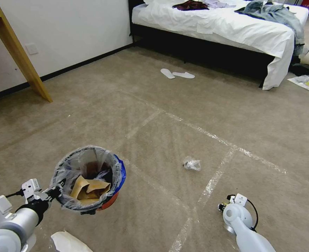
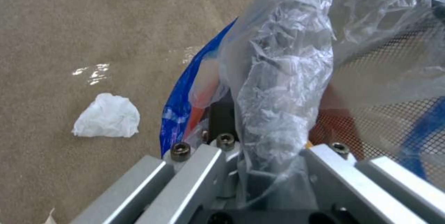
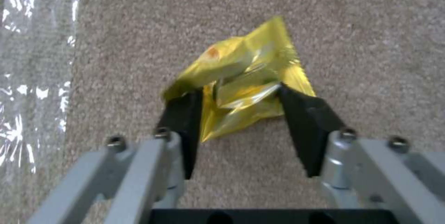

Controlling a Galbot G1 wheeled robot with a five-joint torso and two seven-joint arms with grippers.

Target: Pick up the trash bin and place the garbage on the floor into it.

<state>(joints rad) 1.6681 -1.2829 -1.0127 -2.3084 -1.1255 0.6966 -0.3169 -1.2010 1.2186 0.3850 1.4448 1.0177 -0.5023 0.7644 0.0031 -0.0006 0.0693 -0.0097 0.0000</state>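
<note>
Beside floor tape (image 3: 32,78), yellow wrapper (image 3: 241,78) between right jaws (clear wad (image 1: 192,163) ahead).

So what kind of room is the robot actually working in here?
Most likely a bedroom, perhaps a hotel room: a bed with white sheets and clothes strewn on it, a pair of white slippers on the carpet, and a wooden table leg against the wall.

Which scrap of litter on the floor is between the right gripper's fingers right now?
The yellow wrapper, flanked by the right gripper; the clear plastic wad and white tissue lie apart.
</note>
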